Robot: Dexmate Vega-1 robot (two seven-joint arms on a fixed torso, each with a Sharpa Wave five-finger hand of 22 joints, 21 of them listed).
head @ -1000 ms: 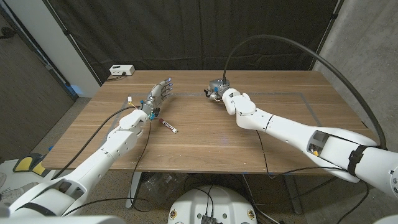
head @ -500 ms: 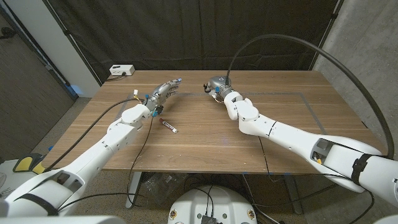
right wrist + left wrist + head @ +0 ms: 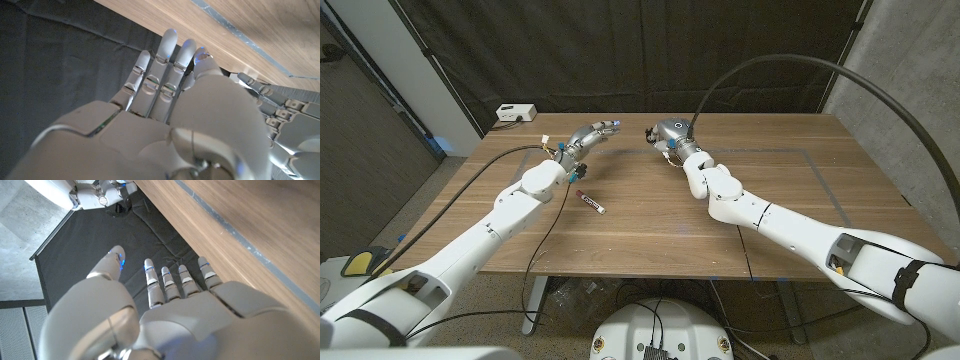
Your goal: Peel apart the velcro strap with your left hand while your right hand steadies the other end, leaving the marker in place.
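Both hands up near table's (image 3: 790,190) far edge, no strap visible to me — I can't place it. Left hand (image 3: 588,138) spread, holding nothing. Right hand (image 3: 665,134) extended in wrist view, most likely something small in it.

Marker (image 3: 591,202) lies at about 6 o'clock from left hand, apart, red-capped — must stay untouched. I'd find strap before closing fingers.

Both hands, left hand (image 3: 588,138) and right hand (image 3: 666,135), hover beyond the marker (image 3: 591,202).
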